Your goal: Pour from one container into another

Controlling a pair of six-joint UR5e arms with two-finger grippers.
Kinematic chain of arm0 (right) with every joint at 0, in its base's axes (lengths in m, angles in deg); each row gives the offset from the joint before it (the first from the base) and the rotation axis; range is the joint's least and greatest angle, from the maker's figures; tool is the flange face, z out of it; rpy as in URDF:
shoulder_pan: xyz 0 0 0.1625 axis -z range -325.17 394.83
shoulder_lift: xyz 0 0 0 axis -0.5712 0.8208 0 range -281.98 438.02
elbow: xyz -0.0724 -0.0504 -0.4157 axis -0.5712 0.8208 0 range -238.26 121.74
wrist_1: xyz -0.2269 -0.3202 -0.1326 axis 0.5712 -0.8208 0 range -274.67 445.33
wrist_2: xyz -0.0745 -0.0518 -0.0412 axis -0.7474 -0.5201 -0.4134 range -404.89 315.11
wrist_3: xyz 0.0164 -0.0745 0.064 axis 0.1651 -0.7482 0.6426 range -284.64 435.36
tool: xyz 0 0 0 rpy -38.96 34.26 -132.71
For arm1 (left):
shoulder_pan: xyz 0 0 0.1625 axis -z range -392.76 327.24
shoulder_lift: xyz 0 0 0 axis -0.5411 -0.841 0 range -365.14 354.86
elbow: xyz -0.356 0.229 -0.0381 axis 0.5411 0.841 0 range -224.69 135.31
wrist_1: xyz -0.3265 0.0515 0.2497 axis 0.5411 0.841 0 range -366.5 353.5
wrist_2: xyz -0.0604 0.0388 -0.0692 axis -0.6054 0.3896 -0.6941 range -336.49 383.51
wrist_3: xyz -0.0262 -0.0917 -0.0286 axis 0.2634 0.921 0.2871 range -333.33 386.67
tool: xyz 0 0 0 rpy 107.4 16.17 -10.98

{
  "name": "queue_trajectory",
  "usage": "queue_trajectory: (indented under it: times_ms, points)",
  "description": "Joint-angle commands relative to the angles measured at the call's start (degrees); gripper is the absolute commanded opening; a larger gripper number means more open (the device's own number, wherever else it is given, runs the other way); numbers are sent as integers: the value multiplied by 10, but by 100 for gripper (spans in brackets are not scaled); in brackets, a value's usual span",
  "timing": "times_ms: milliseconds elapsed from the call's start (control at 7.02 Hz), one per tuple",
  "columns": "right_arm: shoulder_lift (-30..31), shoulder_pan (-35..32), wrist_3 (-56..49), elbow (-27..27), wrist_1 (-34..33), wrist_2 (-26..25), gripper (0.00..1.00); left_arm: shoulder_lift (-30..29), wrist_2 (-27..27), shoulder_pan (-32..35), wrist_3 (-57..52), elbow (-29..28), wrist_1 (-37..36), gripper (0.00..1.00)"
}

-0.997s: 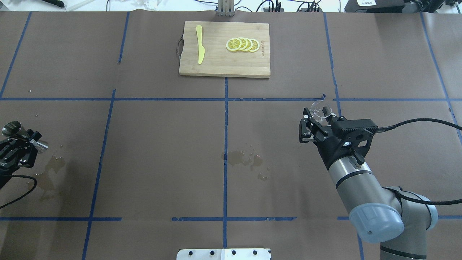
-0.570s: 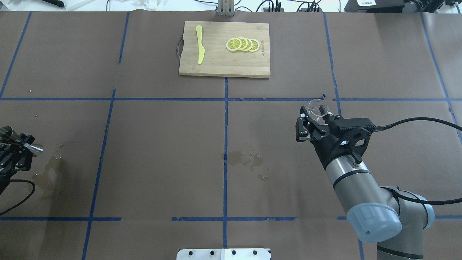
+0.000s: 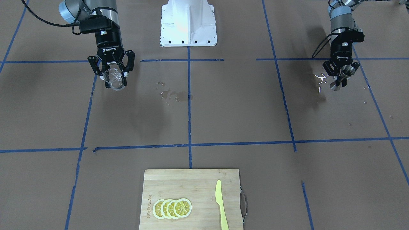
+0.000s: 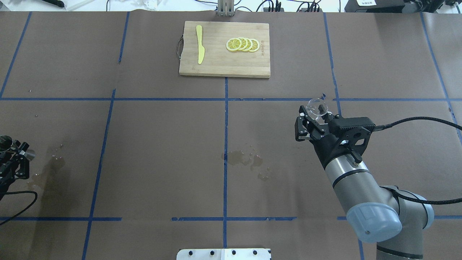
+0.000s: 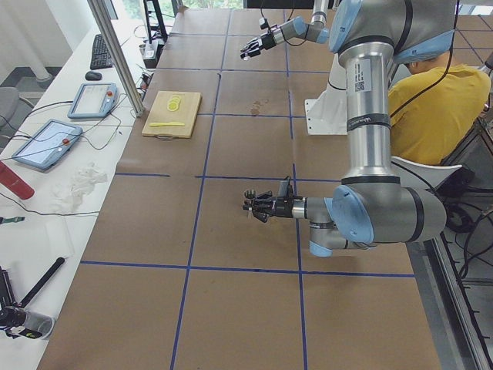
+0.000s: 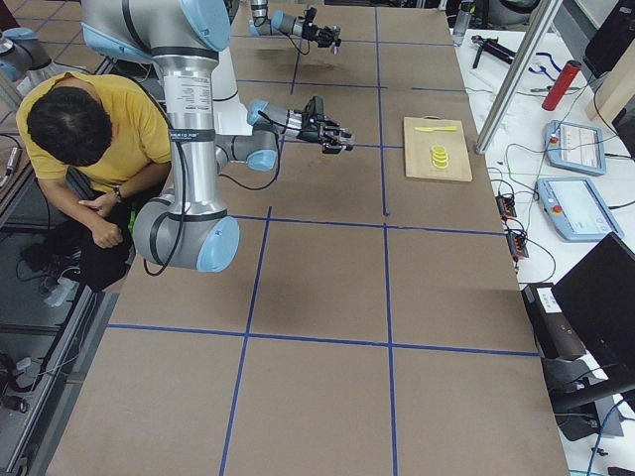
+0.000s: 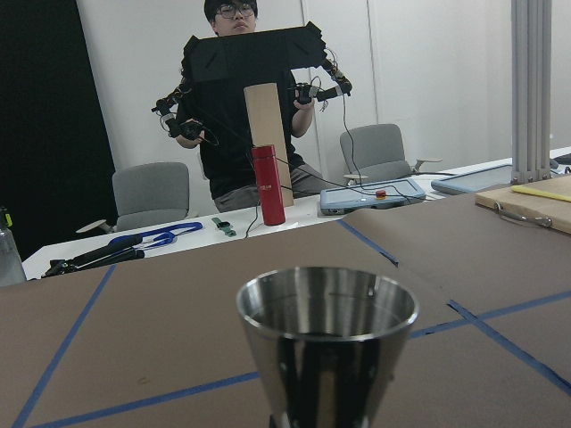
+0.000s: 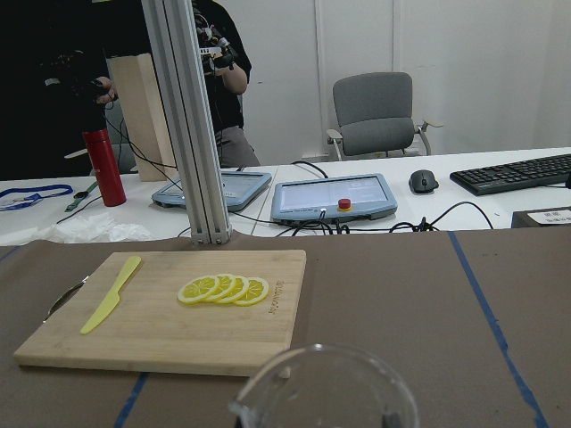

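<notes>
Right fingers (image 4: 302, 124) grip the clear glass cup (image 4: 317, 107), its mouth facing up. Left fingers (image 3: 327, 68) grip the steel jigger (image 7: 326, 352), standing tall, wide end on top.

A brown paper tabletop (image 4: 162, 144) is crossed by a grid of blue tape lines (image 4: 225, 119) and marked with darker wet blotches (image 4: 245, 159). A pale bamboo cutting board (image 4: 216, 63) carries bright yellow, white-rimmed lemon slices (image 4: 242, 44) and a pale yellow knife (image 4: 199, 44). Away from the board, black fingers (image 4: 298, 127) grip a clear glass cup (image 4: 317, 107) and a mirror-silver steel jigger (image 7: 326, 348).
</notes>
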State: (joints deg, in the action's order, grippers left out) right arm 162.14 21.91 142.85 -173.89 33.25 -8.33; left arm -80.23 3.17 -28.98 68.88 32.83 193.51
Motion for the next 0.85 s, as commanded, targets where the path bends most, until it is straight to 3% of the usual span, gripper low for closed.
queue_trajectory:
  times_ms: [0, 712]
  points:
    - [0, 0, 0, 0, 0, 0, 0, -5, 0, -32, 36, -4, 4, 0]
    - [1, 0, -1, 0, 0, 0, 0, -17, 50, -63, 71, -27, -1, 0]
